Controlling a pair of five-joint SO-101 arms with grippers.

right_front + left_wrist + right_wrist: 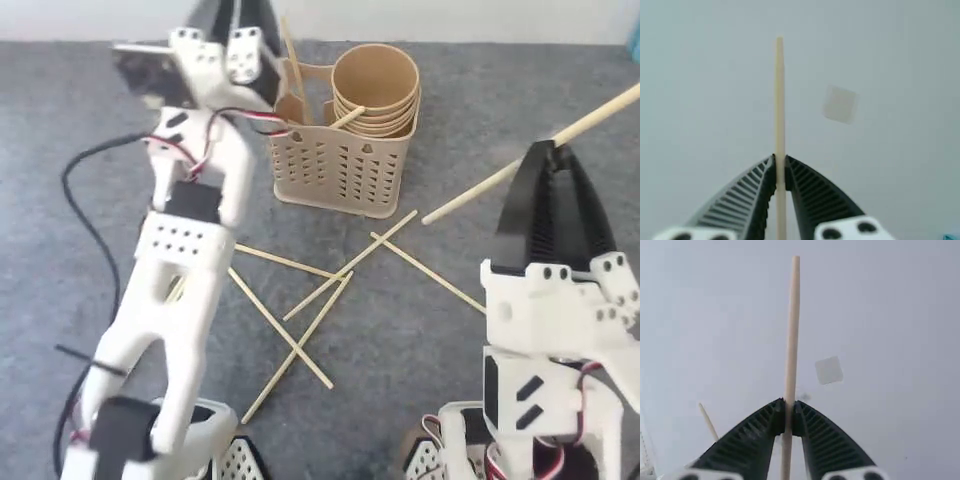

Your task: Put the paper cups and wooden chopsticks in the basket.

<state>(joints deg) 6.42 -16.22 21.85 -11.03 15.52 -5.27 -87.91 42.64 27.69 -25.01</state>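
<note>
The left end effector [780, 162] is pinching a wooden chopstick [779, 95], and the basket [340, 175] with its stacked paper cups [375, 80] is just beside it. The right end effector [788, 405] is pinching a second chopstick [792, 325]. Some loose chopsticks [300, 335] lie on the table [60, 200] between the two.

Matt wooden chopsticks [295, 345], smooth paper cups [375, 75], matt plastic basket [340, 170], rough grey cloth tabletop [500, 90]

Stacked paper cups [375, 85] sit in the basket [340, 170]; loose chopsticks [280, 328] lie crossed on the worktop [60, 150] before it.
</note>
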